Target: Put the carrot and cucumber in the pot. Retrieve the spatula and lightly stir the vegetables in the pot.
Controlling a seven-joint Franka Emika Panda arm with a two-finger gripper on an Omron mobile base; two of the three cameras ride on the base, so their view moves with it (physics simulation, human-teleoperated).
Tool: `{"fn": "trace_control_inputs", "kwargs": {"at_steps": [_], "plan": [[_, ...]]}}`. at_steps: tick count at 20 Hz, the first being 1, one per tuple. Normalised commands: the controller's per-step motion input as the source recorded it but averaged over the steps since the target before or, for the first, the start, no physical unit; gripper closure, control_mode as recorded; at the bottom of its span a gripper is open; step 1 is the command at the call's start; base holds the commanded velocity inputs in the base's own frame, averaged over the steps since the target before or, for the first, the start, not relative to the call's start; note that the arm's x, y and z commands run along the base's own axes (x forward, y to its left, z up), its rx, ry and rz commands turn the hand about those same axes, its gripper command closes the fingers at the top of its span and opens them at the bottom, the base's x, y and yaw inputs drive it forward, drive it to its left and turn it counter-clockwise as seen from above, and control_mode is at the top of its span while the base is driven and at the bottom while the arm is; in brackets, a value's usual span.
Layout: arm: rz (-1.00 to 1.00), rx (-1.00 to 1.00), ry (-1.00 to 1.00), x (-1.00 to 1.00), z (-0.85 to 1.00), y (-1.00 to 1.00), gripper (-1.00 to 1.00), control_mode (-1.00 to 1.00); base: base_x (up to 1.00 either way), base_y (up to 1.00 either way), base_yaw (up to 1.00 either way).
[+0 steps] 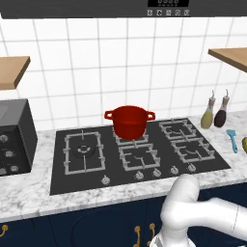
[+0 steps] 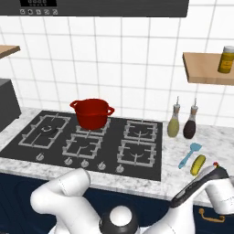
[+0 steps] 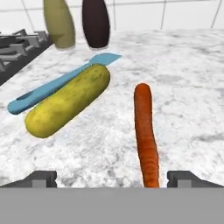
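Observation:
In the hand view my gripper (image 3: 114,178) is open and hovers low over the marble counter. The orange carrot (image 3: 145,133) lies lengthwise ahead, and its near end reaches between my fingertips, closer to the right one. Left of it lies the yellow-green cucumber (image 3: 70,99), (image 2: 198,164), with the light-blue spatula (image 3: 61,82), (image 2: 189,154), (image 1: 232,140) just behind it, close alongside. The red pot (image 1: 130,120), (image 2: 92,113) stands on a rear middle burner, far left of my hand.
Two light-topped bottles (image 2: 182,122), (image 3: 78,22) stand behind the spatula near the wall. The black stove (image 2: 137,157) borders the vegetables on the left. A dark appliance (image 1: 14,137) sits at the counter's far left. Wooden shelves (image 2: 208,68) hang above, one with a jar (image 2: 226,59).

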Motion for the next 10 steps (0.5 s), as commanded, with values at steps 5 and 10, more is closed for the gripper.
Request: {"fn": "trace_control_inputs", "kwargs": {"at_steps": [5,10], "plan": [[0.02,0.0,-0.45,0.0,-0.5,-0.04,-1.0,-1.0,0.0,0.0,0.0],[0.01,0.02,-0.04,0.1,-0.03,-0.2,-1.0,-1.0,0.0,0.0,0.0]]}}
